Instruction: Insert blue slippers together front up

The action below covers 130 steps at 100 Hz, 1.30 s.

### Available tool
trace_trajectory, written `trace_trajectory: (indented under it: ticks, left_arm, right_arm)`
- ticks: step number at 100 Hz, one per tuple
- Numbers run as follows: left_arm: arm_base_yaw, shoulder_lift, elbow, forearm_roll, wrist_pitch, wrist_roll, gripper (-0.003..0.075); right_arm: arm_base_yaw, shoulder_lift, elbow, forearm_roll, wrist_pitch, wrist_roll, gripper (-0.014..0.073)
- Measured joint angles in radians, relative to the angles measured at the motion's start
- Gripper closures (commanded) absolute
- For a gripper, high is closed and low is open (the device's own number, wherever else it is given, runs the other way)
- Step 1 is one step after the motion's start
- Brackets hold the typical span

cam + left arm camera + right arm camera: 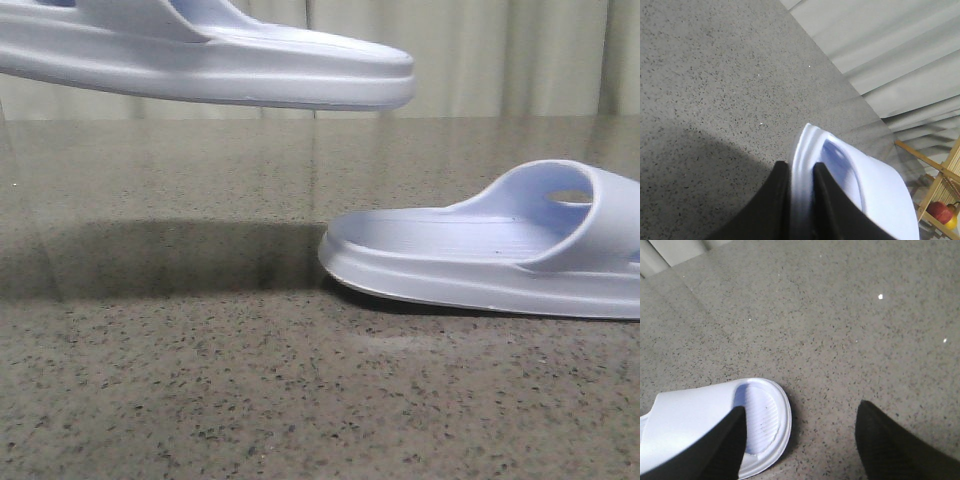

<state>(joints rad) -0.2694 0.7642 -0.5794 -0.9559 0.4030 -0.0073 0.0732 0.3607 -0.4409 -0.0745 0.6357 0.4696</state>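
Left gripper (pixel 801 200) is clamping the raised slipper (pixel 210 60) upper left; you're aligning it over the resting slipper (pixel 490 250), right gripper (pixel 800 440) gaping.

A speckled grey-brown stone table (pixel 200 380) fills the room in front of me, polished enough to carry a faint sheen and reflections along its far edge. One pale blue slipper (pixel 500 255) lies flat on it at the right, sole down, strap toward the right and its open end pointing left. A broad dark shadow (pixel 150 260) spreads across the tabletop on the left, reaching as far as that slipper's end. Nothing else but a wooden rack with fruit rests directly on the surface within sight.
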Motion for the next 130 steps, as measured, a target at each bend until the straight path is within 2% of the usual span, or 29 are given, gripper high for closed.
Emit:
trace_trajectory:
  ticks: [15, 43, 78, 130]
  left_arm:
    - [0.000, 0.000, 0.000, 0.000, 0.009, 0.000, 0.0704]
    - [0.000, 0.000, 0.000, 0.004, 0.031, 0.000, 0.0704]
    - [0.000, 0.000, 0.000, 0.004, 0.035, 0.000, 0.0704]
    - [0.000, 0.000, 0.000, 0.004, 0.042, 0.000, 0.0704]
  right_arm:
    - [0.000, 0.000, 0.020, 0.029, 0.000, 0.073, 0.0190]
    - [0.000, 0.012, 0.022, 0.114, -0.003, 0.089, 0.0190]
    - [0.000, 0.175, 0.022, 0.198, -0.060, 0.093, 0.0189]
    - [0.000, 0.362, 0.022, 0.228, -0.156, 0.093, 0.0190]
